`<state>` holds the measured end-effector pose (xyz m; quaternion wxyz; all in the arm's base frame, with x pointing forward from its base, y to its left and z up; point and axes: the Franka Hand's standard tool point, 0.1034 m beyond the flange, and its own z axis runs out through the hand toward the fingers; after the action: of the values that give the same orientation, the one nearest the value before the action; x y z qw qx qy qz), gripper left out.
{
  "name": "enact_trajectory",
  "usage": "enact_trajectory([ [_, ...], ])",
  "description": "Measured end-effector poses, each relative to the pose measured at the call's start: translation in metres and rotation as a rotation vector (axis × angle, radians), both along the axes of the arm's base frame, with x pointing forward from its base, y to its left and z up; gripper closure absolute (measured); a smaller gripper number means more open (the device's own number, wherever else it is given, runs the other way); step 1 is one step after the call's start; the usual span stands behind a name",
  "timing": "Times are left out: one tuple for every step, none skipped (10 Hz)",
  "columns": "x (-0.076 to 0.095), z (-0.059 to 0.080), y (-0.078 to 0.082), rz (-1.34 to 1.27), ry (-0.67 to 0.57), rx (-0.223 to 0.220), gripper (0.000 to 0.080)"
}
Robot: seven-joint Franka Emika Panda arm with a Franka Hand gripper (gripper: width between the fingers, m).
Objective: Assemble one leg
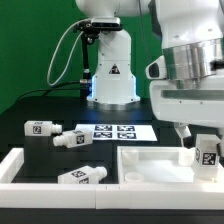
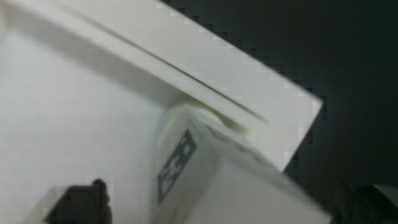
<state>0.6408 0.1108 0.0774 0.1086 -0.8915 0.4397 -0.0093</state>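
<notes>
While I am hovering at the white panel's corner, my gripper is open around the leg, blurred in the wrist view. Three spare legs are lying near the marker board.

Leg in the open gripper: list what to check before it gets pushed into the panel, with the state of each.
1. Leg between the fingers of the gripper: ok.
2. Leg over the white panel, near its corner at the exterior view's right: ok.
3. Leg lined up with the corner's hole: cannot tell, that hole shows in neither view.
4. Leg upright: ok.
5. Spare legs lying apart from the panel: ok.
</notes>
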Motion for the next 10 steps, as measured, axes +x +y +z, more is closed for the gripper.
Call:
enact_trajectory([
  [-0.0001,-0.0008,-0.0013,0.081,-0.014,-0.01,0.0157],
  [-0.0001,-0.001,-0.0016,0.138,-0.025,-0.017,0.0152],
  [-0.0001,-0.0011,-0.0019,0.208,-0.038,-0.026,0.0152],
  [0.0,-0.0009,-0.0018,0.292,-0.053,-0.037,0.015],
  [0.0034,0.005,0.0029,0.668,-0.079,-0.129,0.015],
  [0.004,0.0052,0.0061,0.772,-0.094,-0.15,0.015],
  [0.0034,0.0042,0.0047,0.713,-0.085,-0.139,0.018],
  [0.0034,0.0042,0.0048,0.694,-0.082,-0.137,0.018],
  [0.0034,0.0042,0.005,0.667,-0.078,-0.135,0.0358],
  [0.0032,0.004,0.0046,0.587,-0.062,-0.127,0.0358],
])
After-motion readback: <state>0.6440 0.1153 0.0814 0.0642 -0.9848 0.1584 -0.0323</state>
